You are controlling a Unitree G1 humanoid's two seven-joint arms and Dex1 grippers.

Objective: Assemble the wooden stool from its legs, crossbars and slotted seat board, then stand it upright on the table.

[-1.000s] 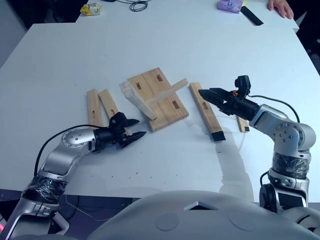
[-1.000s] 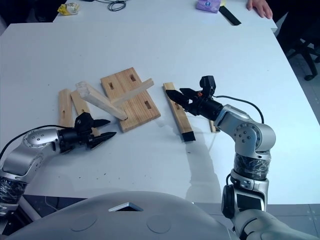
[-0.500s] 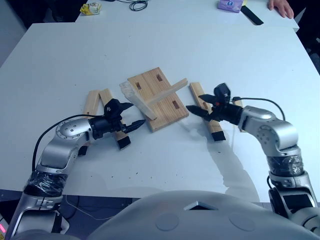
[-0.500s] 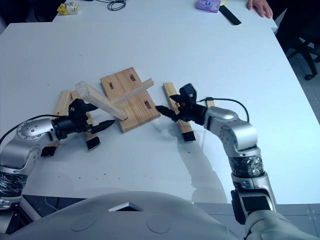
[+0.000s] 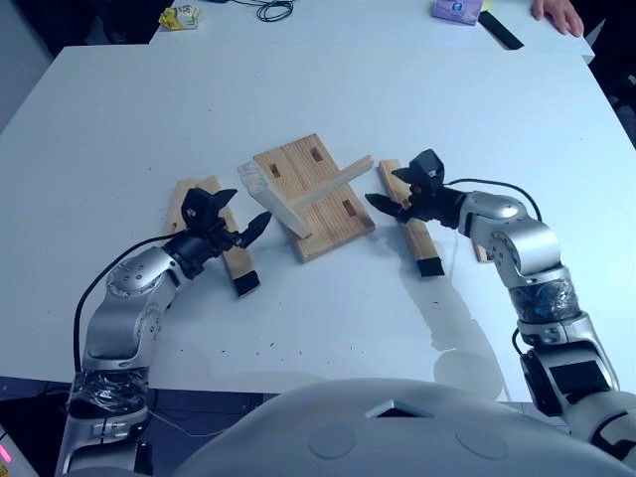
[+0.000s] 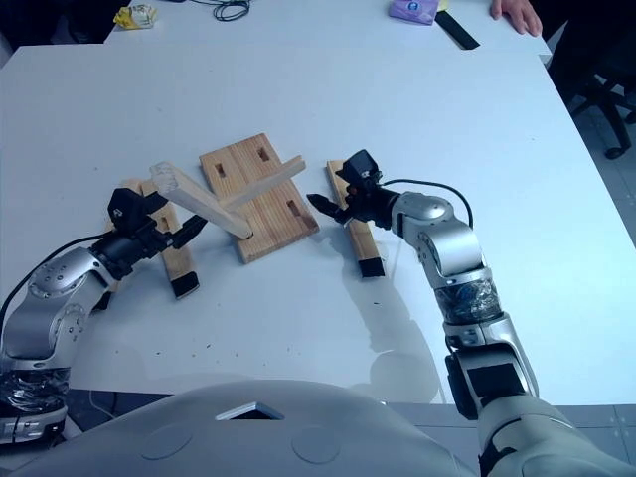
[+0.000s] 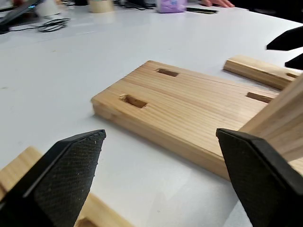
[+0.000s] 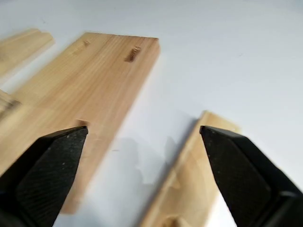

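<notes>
Wooden seat board (image 5: pixel 296 162) lies flat mid-table, slots up, a leg (image 5: pixel 273 204) standing in its corner slot with a crossbar (image 5: pixel 338 179) joined to it, spare legs (image 5: pixel 417 238) beside it, while left gripper (image 5: pixel 243 209) and right gripper (image 5: pixel 383 186) hover spread and empty, so assembly looks barely begun.

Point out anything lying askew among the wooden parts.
Nothing lies across the flat slotted wooden seat board: one pale wooden bar stands up from its slot, the other juts from that bar above the board. The three slots in view are empty.
</notes>
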